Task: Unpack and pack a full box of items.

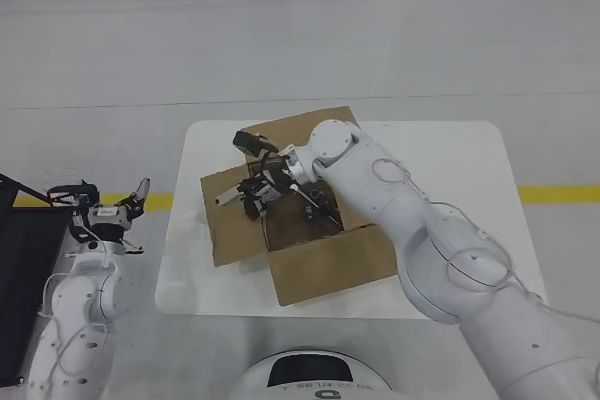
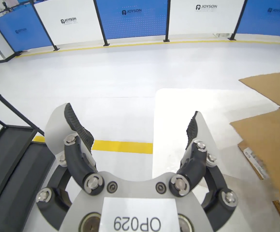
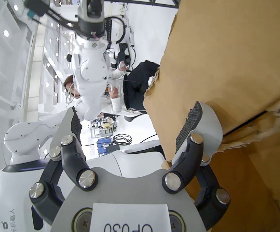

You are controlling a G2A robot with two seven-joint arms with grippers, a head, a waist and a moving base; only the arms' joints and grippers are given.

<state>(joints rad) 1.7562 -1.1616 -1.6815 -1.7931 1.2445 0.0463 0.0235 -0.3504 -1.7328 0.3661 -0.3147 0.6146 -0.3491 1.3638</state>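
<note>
A brown cardboard box (image 1: 330,265) stands open on the white table (image 1: 450,170), its flaps spread outward. My right gripper (image 1: 252,190) hovers over the box's left flap (image 1: 225,225), beside the dark opening. In the right wrist view that gripper (image 3: 135,121) is open; one finger (image 3: 197,119) rests against a torn cardboard flap (image 3: 226,49), the other is in free air. My left gripper (image 1: 105,190) hangs off the table's left side, open and empty (image 2: 132,117), with the table's corner (image 2: 178,121) and the box flaps (image 2: 270,131) ahead of it.
A black rack (image 1: 10,260) stands on the floor left of the left arm. A yellow floor line (image 1: 570,193) runs under the table. Bare table surface lies right of the box.
</note>
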